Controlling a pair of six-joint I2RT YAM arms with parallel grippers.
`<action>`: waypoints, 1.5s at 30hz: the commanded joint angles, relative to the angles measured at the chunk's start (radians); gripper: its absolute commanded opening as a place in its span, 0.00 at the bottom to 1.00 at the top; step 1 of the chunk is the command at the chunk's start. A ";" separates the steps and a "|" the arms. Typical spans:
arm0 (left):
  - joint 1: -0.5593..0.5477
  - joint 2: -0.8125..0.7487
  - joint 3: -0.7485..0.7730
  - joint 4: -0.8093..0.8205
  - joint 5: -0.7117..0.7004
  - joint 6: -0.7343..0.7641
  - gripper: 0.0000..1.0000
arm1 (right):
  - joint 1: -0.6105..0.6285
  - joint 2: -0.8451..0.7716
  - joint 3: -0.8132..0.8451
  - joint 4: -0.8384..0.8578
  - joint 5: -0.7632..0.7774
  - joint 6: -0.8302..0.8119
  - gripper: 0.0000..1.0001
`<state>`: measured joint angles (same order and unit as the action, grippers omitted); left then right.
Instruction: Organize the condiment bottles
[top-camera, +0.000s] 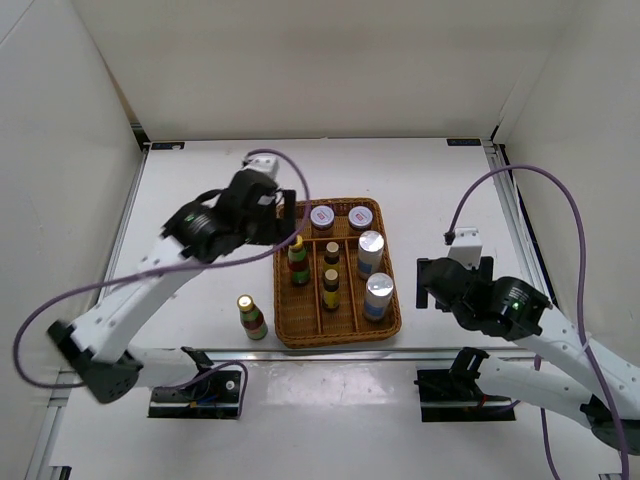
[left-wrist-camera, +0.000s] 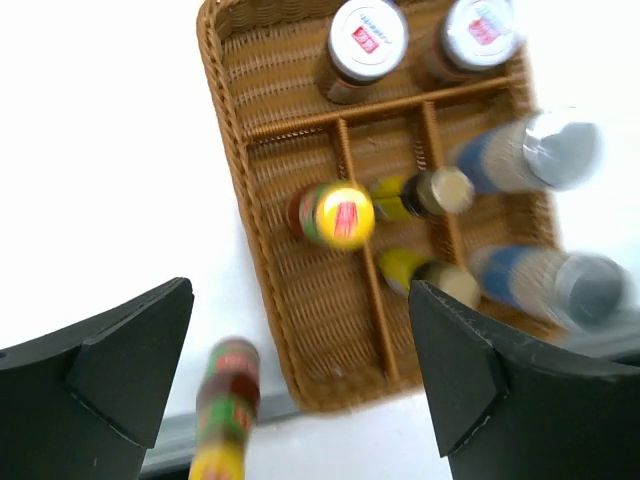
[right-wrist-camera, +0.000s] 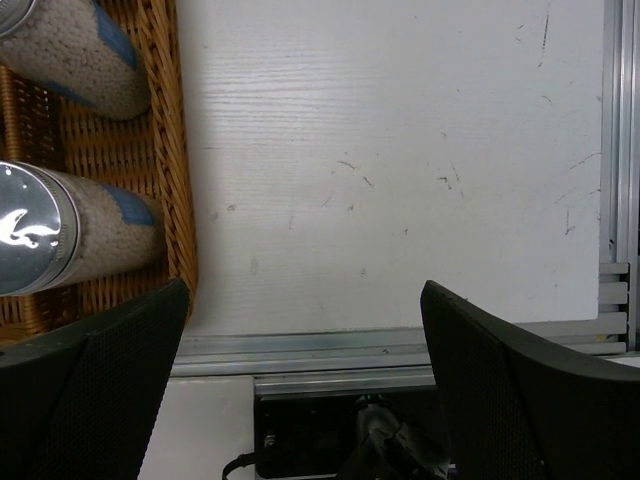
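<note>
A brown wicker tray (top-camera: 287, 322) holds three slim dark gold-capped bottles (top-camera: 298, 260), two purple-lidded jars (top-camera: 321, 216) at its far end and two pale silver-capped bottles (top-camera: 371, 252) on its right. A fourth dark bottle (top-camera: 251, 317) stands on the table left of the tray; it also shows in the left wrist view (left-wrist-camera: 228, 405). My left gripper (top-camera: 288, 212) is open and empty above the tray's left far part (left-wrist-camera: 300, 400). My right gripper (top-camera: 424, 280) is open and empty, right of the tray (right-wrist-camera: 300, 390). The silver-capped bottles (right-wrist-camera: 60, 240) show in the right wrist view.
The tray's right wall (right-wrist-camera: 170, 150) lies just left of my right gripper. An aluminium rail (right-wrist-camera: 380, 345) runs along the table's near edge, with arm mounts below it. White walls enclose the table on three sides.
</note>
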<state>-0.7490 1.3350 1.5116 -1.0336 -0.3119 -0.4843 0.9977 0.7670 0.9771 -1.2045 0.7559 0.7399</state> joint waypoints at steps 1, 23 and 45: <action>-0.042 -0.183 -0.026 -0.153 -0.062 -0.112 1.00 | -0.001 0.017 -0.006 0.013 0.016 -0.017 1.00; -0.081 -0.395 -0.422 -0.299 0.056 -0.327 0.91 | -0.001 0.040 -0.006 0.052 -0.021 -0.060 1.00; -0.160 -0.134 0.011 -0.330 -0.063 -0.166 0.11 | -0.001 0.022 -0.006 0.052 -0.021 -0.051 1.00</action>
<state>-0.8665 1.1812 1.3674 -1.3571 -0.2783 -0.6720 0.9977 0.7982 0.9699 -1.1709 0.7258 0.6846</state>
